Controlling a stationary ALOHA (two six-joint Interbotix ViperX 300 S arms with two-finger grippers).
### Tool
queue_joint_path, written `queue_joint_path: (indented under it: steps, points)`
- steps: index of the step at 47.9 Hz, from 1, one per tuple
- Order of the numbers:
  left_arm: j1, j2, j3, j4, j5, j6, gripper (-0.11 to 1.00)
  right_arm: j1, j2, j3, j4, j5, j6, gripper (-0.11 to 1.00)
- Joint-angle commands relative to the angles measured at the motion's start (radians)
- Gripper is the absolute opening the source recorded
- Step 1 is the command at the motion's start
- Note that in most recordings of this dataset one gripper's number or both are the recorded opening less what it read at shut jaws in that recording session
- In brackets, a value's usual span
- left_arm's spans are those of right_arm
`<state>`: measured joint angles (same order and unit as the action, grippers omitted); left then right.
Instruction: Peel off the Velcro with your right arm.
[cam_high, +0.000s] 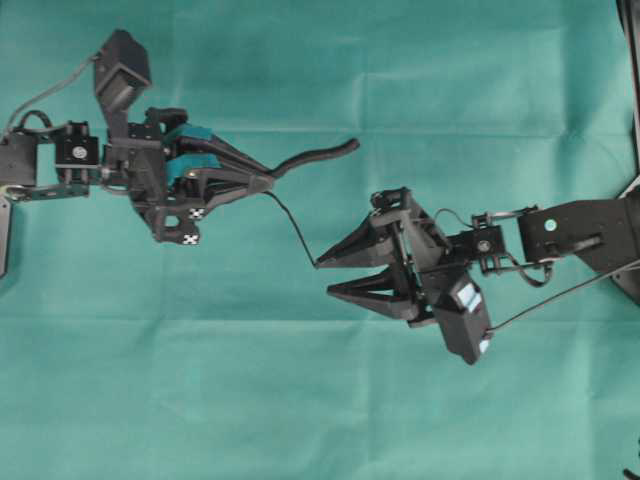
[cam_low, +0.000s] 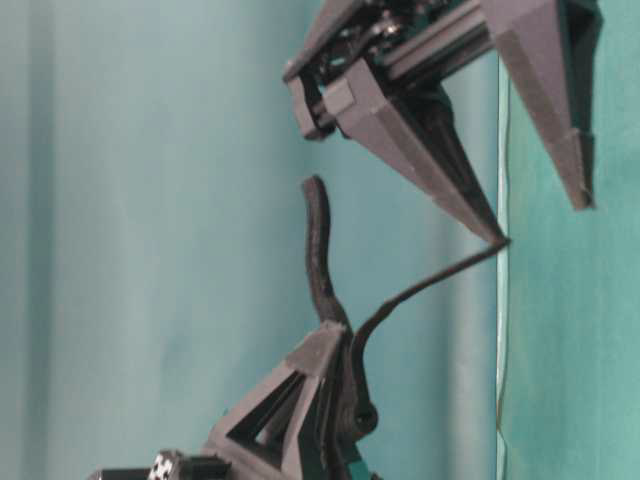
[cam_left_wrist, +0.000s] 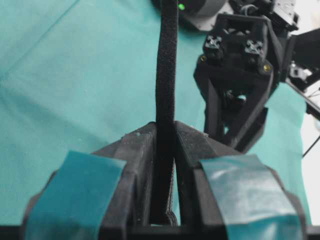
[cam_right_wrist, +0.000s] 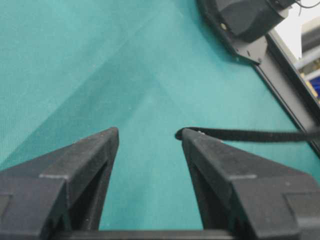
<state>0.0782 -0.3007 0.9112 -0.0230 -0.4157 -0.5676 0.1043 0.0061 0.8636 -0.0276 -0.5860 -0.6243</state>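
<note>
On the left, the left end effector (cam_high: 262, 183), with black fingers and teal pads, is closed tight on the Velcro (cam_high: 318, 156), a thin floppy black strap. The strap's two layers are parted. From the pinched end, the thicker fuzzy layer runs away to the right and slightly up the overhead view, ending in a rounded tip in the air. The thinner layer (cam_high: 296, 226) curves off toward the lower right.

That thin layer ends at the tip of the upper finger (cam_high: 348, 250) of the right end effector (cam_high: 323, 277), the all-black one with pointed triangular fingers on the right arm (cam_high: 575, 231). Its jaws stand wide apart, gripping nothing; the right wrist view shows the thin layer lying against the outside of one fingertip, not between the two.

So the strap lies up and left of the right end effector, its long axis running left to right. Both hang above the green cloth tabletop (cam_high: 180, 380).
</note>
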Motion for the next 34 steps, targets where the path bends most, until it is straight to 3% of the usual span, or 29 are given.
queue_joint_path:
  steps: [1,21,28,34]
  points:
    - [0.003,-0.032,0.002,-0.002,-0.011,0.002,0.10,0.005,-0.043,0.006,0.015,-0.009,0.002,0.17]
    - [0.003,-0.075,0.048,0.000,-0.011,0.008,0.10,0.003,-0.114,0.064,0.069,-0.015,0.002,0.17]
    - [-0.002,-0.075,0.043,0.005,-0.012,0.031,0.10,-0.002,-0.117,0.064,0.114,-0.026,0.002,0.17]
    - [-0.015,-0.075,0.040,0.005,-0.011,0.100,0.10,-0.006,-0.123,0.074,0.184,-0.067,0.002,0.17]
